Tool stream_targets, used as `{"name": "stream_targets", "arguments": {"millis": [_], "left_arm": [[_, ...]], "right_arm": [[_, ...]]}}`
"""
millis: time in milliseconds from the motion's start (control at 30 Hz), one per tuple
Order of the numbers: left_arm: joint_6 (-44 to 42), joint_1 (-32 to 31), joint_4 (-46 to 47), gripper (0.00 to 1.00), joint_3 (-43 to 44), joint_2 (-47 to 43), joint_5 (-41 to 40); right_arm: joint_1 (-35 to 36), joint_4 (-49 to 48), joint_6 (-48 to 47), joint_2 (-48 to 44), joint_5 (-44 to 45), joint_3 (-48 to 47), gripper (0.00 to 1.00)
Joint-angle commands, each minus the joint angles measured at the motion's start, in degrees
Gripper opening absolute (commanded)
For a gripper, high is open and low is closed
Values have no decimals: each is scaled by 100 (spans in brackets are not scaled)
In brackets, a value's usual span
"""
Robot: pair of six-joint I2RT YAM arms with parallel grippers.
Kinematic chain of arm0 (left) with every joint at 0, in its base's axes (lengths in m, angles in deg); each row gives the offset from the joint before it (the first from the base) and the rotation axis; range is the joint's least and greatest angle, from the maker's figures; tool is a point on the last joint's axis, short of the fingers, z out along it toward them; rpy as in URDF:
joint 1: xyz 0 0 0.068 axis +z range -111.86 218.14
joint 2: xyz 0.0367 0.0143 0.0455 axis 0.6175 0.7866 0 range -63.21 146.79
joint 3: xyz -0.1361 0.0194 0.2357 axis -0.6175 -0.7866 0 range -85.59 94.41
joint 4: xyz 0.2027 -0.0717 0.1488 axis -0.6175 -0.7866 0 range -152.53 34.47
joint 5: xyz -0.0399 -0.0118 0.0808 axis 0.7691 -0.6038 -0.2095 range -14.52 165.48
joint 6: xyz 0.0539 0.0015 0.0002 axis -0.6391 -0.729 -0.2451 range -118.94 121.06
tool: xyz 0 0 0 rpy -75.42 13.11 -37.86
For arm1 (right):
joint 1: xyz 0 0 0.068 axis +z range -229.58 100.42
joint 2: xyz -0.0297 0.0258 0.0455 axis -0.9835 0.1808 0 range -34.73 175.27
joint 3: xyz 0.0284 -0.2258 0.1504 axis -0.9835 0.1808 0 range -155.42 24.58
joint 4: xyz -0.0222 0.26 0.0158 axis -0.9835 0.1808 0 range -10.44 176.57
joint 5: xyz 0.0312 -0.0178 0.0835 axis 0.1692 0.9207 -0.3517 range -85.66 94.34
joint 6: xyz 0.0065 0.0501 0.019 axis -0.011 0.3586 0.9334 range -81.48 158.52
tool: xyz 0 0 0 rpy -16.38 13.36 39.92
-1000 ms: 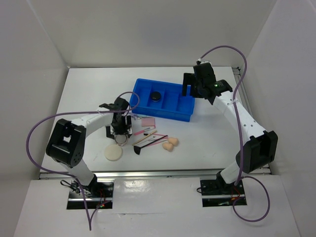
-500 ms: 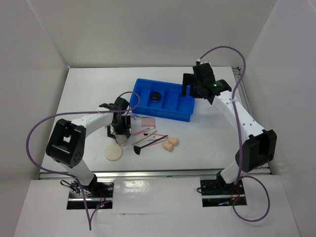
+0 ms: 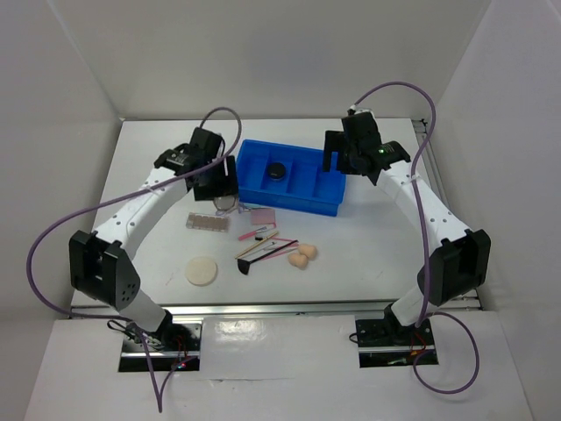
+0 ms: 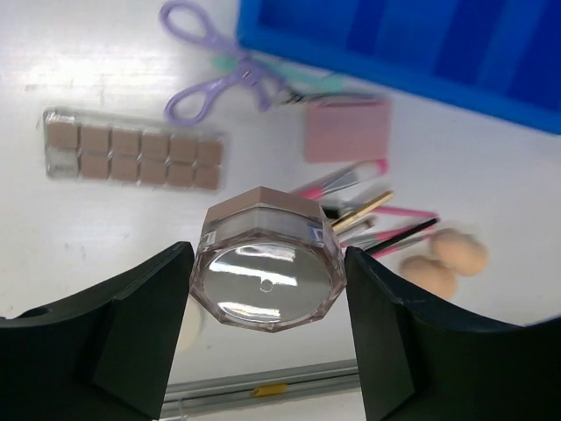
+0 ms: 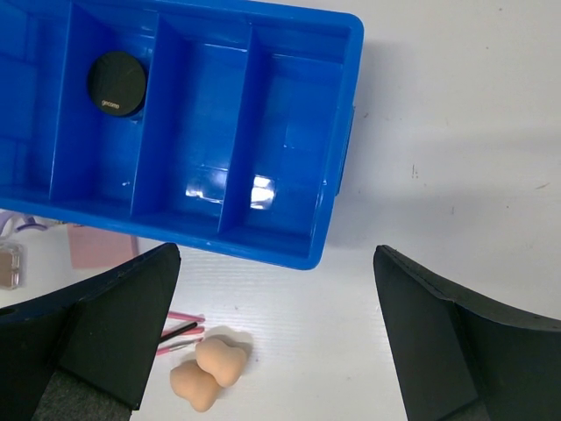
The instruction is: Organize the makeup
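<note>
Two grippers: the left gripper (image 4: 267, 263) squeezes a small jar (image 4: 266, 296) beside the left end of the tray (image 3: 302, 204); the right gripper (image 5: 276, 307), wide open and empty, hangs above its right end. The compact (image 5: 117, 83) lies inside.

You're looking into a white booth. The table (image 3: 140, 149) is a flat white sheet, boxed in by a plain back wall (image 3: 280, 53), a left wall (image 3: 53, 132) and a right wall (image 3: 508, 132), with both side walls slanting outward toward you. Along the table's near edge runs a metal rail (image 3: 280, 306), and in front of it lies a white ledge (image 3: 280, 368). The light is soft and even — you'll find only faint grey shadows on the table, and the back wall reads a shade greyer than the table. In the right wrist view, the table carries a few small dark specks.
</note>
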Motion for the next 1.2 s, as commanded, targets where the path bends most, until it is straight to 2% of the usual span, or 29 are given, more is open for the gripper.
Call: {"name": "stream_targets", "arguments": {"millis": [0, 67, 233, 300, 533, 633, 967, 1067, 1167], "left_arm": [[-89, -25, -49, 11, 867, 301, 426], [-28, -25, -49, 11, 1506, 793, 576], [25, -131, 249, 11, 2405, 1699, 1174], [25, -253, 215, 8, 3000, 2276, 1253], [86, -579, -49, 7, 4496, 3536, 912], [87, -579, -163, 7, 4866, 3985, 771], [254, -579, -111, 7, 4675, 4293, 251], [201, -579, -259, 12, 4858, 4495, 251], [122, -632, -400, 29, 4947, 4670, 251]], "right_arm": [[-27, -24, 37, -231, 214, 79, 99], [-27, -24, 89, -292, 276, 132, 99], [-141, 152, 90, -556, 575, 211, 99], [-211, 152, 142, -740, 636, 342, 99], [-528, 310, 90, -1083, 576, 615, 99], [-695, 310, 90, -1136, 505, 676, 99], [-985, 144, 37, -1136, 136, 905, 99], [-985, 143, 37, -1136, 136, 905, 99], [-985, 143, 37, -1084, 83, 905, 99]]}}
